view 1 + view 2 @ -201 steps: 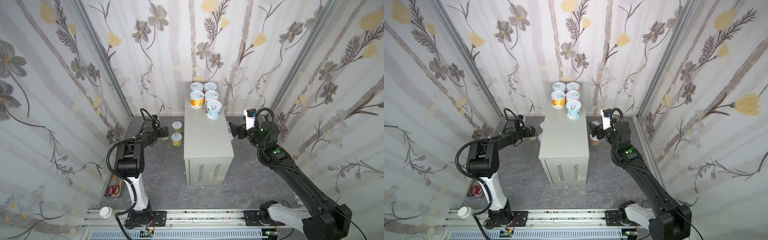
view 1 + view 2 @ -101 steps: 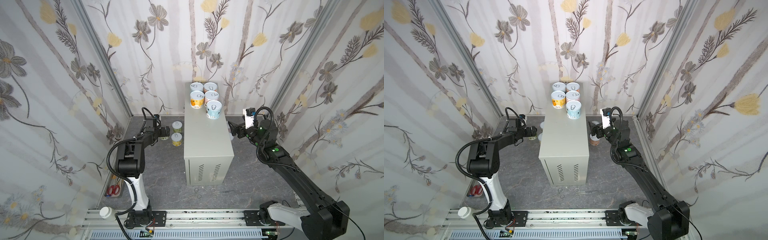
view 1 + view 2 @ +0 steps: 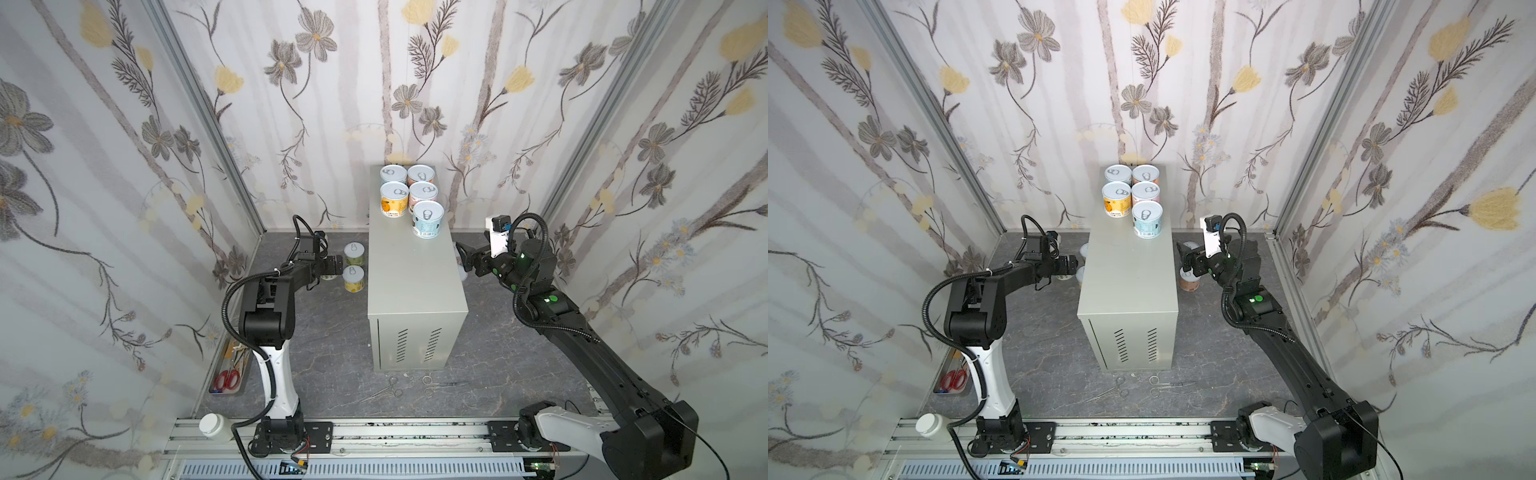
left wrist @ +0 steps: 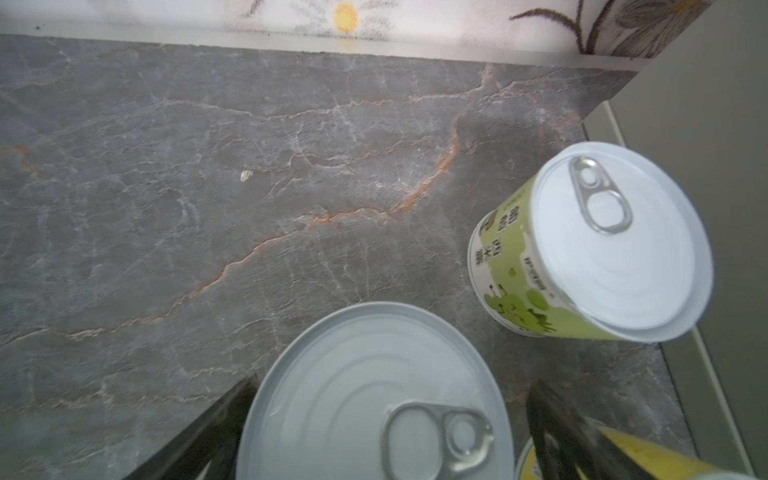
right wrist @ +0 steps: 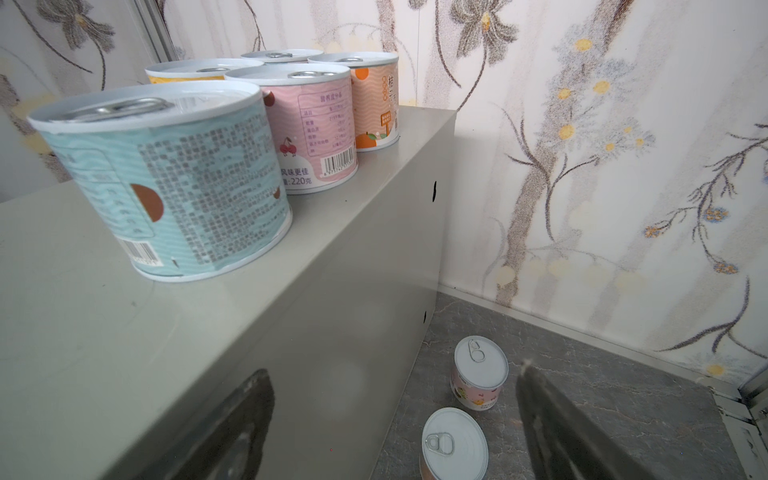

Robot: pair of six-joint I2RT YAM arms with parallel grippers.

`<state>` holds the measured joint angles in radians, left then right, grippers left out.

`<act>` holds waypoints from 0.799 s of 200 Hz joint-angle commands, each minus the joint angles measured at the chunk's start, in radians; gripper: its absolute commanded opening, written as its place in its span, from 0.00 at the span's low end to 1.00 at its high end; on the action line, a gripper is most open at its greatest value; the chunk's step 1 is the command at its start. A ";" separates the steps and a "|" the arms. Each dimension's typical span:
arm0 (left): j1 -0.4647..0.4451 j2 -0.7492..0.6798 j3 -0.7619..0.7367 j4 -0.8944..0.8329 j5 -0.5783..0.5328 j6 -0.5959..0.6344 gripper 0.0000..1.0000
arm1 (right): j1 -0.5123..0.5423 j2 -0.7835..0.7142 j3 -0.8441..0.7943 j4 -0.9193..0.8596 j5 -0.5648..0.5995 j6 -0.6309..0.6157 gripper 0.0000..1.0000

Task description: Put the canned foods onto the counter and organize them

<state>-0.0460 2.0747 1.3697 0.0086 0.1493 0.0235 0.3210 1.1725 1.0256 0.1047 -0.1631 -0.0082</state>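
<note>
Several canned foods stand at the far end of the grey counter [image 3: 415, 291] [image 5: 104, 332]; nearest is a light blue one [image 3: 428, 218] [image 5: 166, 187], with a pink one [image 5: 311, 133] behind it. My left gripper [image 3: 336, 266] [image 4: 392, 381] is low on the floor, open, its fingers on either side of a silver-lidded can [image 4: 374, 395]. A green can [image 3: 354, 254] [image 4: 582, 249] and a yellow can [image 3: 354, 279] stand just past it. My right gripper [image 3: 463, 253] [image 5: 395, 415] hangs open and empty beside the counter's right side, above two floor cans [image 5: 480, 374] [image 5: 455, 449].
The dark marbled floor [image 3: 324, 353] is walled in on three sides by flowered panels. Metal forceps [image 3: 390, 390] and small scissors [image 3: 432, 380] lie before the counter's vented front. A tray with red scissors [image 3: 226, 378] and a white-capped bottle [image 3: 212, 424] sit at the front left.
My right gripper has barely moved beside the counter. The left gripper has edged a little toward the cans.
</note>
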 commanded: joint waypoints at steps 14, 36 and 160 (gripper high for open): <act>0.000 0.000 0.008 -0.021 -0.034 0.003 0.97 | -0.003 0.001 -0.009 0.038 -0.016 0.002 0.91; 0.000 0.007 0.015 -0.040 -0.030 0.002 0.94 | -0.005 0.003 -0.010 0.039 -0.016 0.002 0.91; -0.002 -0.009 -0.012 -0.055 -0.003 0.020 0.78 | -0.019 -0.017 -0.010 0.037 -0.026 0.001 0.90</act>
<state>-0.0467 2.0834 1.3773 -0.0494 0.1368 0.0265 0.3031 1.1702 1.0126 0.1085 -0.1772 -0.0078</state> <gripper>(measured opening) 0.789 0.904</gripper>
